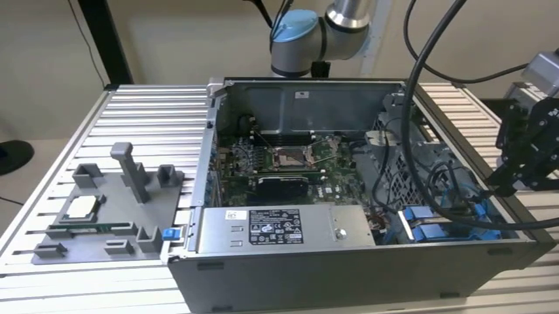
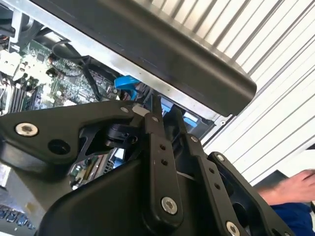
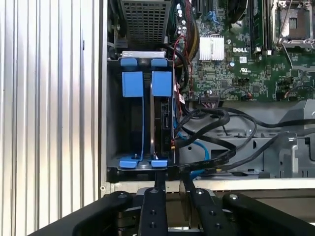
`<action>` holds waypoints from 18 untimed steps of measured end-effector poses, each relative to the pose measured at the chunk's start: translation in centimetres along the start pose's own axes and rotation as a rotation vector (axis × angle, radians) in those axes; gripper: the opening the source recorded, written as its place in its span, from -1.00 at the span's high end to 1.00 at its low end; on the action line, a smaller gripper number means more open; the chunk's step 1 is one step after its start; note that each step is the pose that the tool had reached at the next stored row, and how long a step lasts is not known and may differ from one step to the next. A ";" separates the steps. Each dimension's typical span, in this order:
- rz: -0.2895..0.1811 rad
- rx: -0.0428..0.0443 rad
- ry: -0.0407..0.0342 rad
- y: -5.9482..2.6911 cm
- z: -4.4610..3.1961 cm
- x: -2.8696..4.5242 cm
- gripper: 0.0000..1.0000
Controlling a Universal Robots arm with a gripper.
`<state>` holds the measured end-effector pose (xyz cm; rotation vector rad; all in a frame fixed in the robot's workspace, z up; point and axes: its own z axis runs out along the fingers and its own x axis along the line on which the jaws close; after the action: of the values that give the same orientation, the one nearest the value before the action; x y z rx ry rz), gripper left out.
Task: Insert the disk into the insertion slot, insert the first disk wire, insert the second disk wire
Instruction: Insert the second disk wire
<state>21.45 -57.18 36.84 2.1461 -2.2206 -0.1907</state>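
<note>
The exterior view takes in the whole open computer case [image 1: 349,275] on the ribbed bench [image 1: 148,111], toward its edge at the exterior view's right. The first wrist view looks into the insertion slot [image 3: 114,123], where the disk [image 3: 162,118] stands edge-on between blue tabs. Beside it the pincer [image 3: 173,178] is nearly closed on the end of a flat black wire [image 3: 216,158].

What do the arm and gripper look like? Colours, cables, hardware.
The arm is a silver-grey metal tube with a light-blue joint cap. The gripper is matte black, built from jointed link bars dotted with silver screw heads, as both wrist views show. Thick black cables hang in loops beside the arm in the exterior view.
</note>
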 end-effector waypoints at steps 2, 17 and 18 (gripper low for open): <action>0.000 -0.0014 -0.0035 -0.02 0.13 0.04 1.00; -0.004 -0.0195 -0.0409 -0.11 0.64 0.78 1.00; -0.004 -0.0203 -0.0418 -0.11 0.66 0.78 1.00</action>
<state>21.44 -57.93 36.13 2.1559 -2.2268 -0.2595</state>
